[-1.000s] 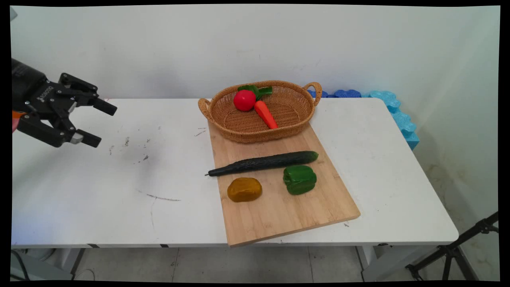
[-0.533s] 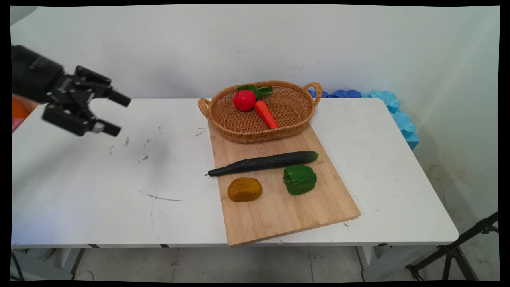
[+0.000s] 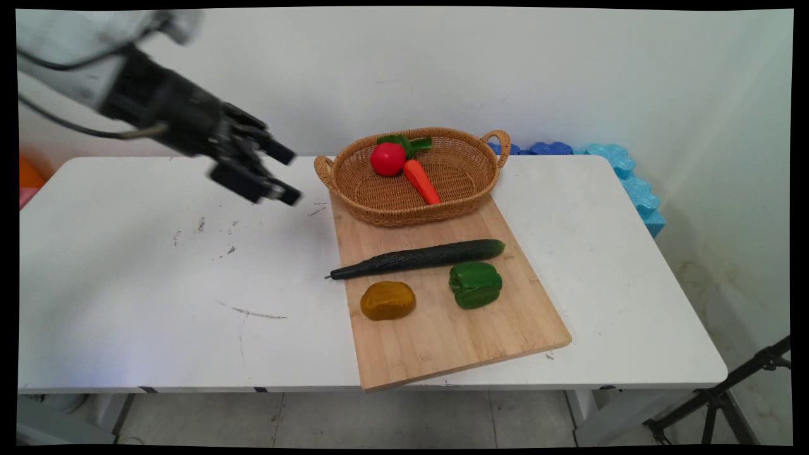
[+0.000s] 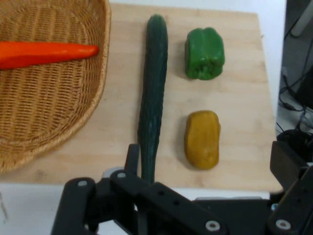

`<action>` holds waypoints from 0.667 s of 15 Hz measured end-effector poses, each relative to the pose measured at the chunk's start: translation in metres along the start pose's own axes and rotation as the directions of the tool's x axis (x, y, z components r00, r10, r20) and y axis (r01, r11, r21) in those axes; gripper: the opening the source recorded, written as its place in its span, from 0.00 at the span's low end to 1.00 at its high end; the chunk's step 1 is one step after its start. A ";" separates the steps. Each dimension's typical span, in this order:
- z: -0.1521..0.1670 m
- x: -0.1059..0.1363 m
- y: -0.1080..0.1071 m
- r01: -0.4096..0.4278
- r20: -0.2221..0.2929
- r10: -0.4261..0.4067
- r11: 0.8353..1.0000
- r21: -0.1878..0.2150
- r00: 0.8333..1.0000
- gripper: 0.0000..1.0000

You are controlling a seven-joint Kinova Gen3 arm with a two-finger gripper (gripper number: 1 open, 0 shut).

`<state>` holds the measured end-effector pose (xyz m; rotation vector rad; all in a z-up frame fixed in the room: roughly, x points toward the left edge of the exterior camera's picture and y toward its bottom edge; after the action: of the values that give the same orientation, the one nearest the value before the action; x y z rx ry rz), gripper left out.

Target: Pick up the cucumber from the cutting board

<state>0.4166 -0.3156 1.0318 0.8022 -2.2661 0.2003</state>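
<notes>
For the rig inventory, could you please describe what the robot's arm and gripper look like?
The arm is white, with thin black cables hanging from it. Its wrist and two-finger gripper are black. In the hand view, the gripper's black linkage shows small silver screws.

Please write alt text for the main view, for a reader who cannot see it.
A black gripper, fingers open and empty, hangs above a white table left of a wicker basket holding a tomato and carrot. A cucumber, green pepper and potato lie on a wooden board.
</notes>
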 end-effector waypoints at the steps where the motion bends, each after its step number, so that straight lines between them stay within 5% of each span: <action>1: 0.017 0.010 0.002 0.014 0.014 -0.015 1.000 0.009 1.000 1.00; 10: 0.170 0.059 -0.011 0.052 0.175 -0.064 0.996 0.068 0.982 1.00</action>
<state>0.2923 -0.4142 0.9454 0.9516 -2.4091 0.1803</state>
